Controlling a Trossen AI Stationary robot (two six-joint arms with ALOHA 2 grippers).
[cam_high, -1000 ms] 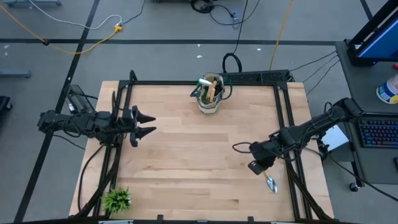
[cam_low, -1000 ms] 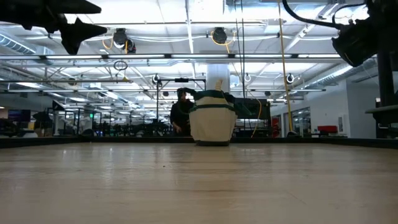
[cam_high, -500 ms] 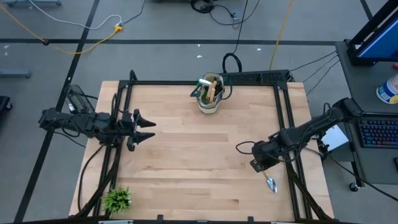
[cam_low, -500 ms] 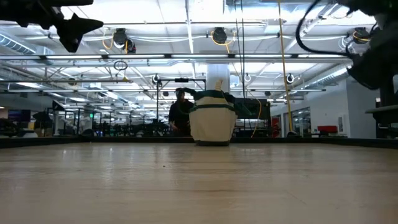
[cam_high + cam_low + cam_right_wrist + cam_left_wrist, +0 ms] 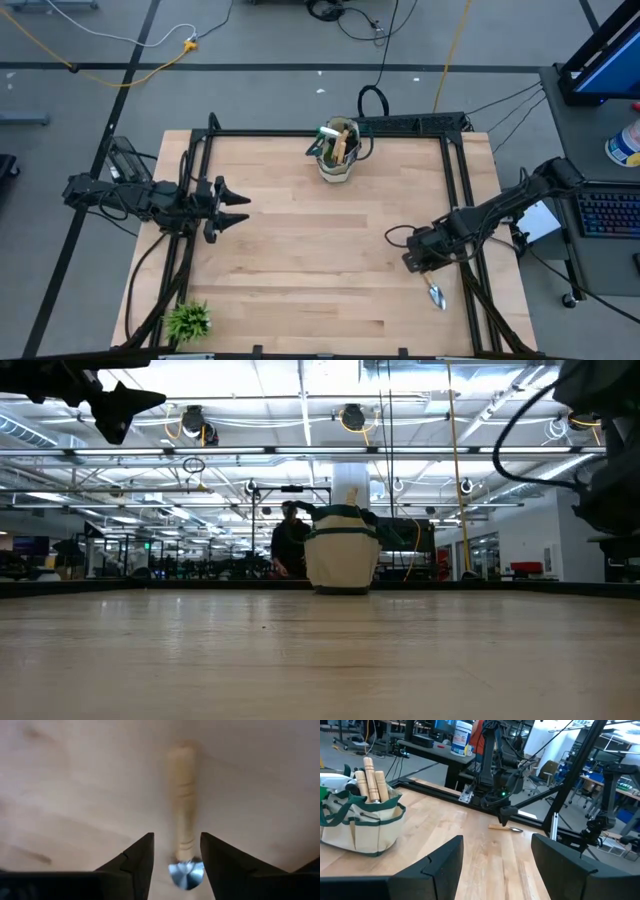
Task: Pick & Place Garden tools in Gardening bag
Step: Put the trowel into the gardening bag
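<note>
Trowel [image 5: 183, 810] lying well away from gardening bag [image 5: 338, 160]; I'm hovering right gripper [image 5: 176, 852] above it, jaws parted astride handle, gripping nothing; lowering and closing comes next

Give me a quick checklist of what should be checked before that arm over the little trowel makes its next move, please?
1. Right pincer open: ok, its fingers stand apart.
2. Pincer lined up with the trowel: ok, the wooden handle runs between the fingers in the right wrist view.
3. Trowel lying free on the table: ok, nothing else lies near it.
4. Trowel gripped: not ok, the fingers are not closed on it.
5. Room in the gardening bag: cannot tell, tool handles already stick out of it.
6. Left pincer out of the way: ok, it hangs open at the table's left side.
</note>
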